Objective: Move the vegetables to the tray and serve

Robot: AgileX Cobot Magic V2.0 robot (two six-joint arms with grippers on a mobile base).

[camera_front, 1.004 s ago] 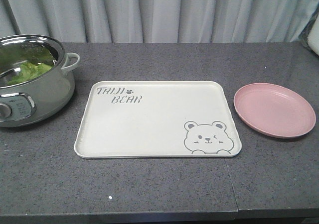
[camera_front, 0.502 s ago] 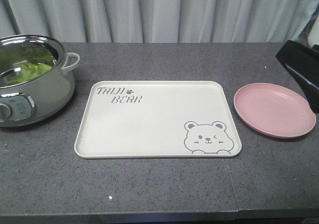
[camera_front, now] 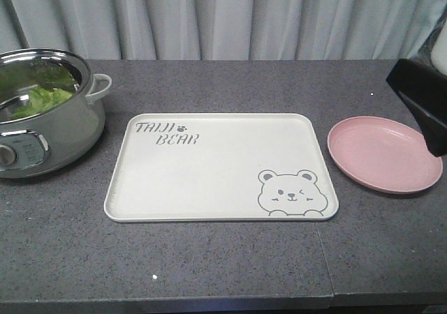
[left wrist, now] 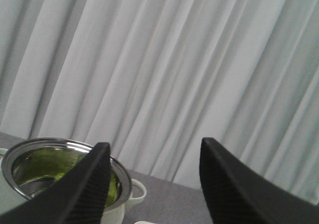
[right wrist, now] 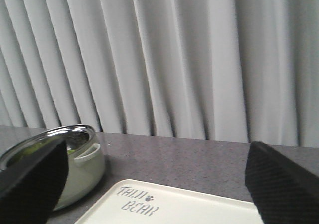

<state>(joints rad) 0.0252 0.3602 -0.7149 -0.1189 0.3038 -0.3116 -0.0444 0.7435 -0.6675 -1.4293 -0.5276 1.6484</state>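
Right pincer — further in, overlapping pink plate

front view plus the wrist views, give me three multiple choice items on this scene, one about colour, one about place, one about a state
1. What colour is the round plate?
A. blue
B. pink
C. white

2. Where does the tray lie?
A. between the pot and the plate
B. inside the pot
C. on top of the plate

3. How is the left gripper in its wrist view?
A. shut on lettuce
B. open, holding nothing
C. shut on the plate

Answers:
1 B, the plate is plainly pink in the front view.
2 A, the pot stands on one side of the tray and the plate on the other.
3 B, the fingers stand apart with nothing held between them.
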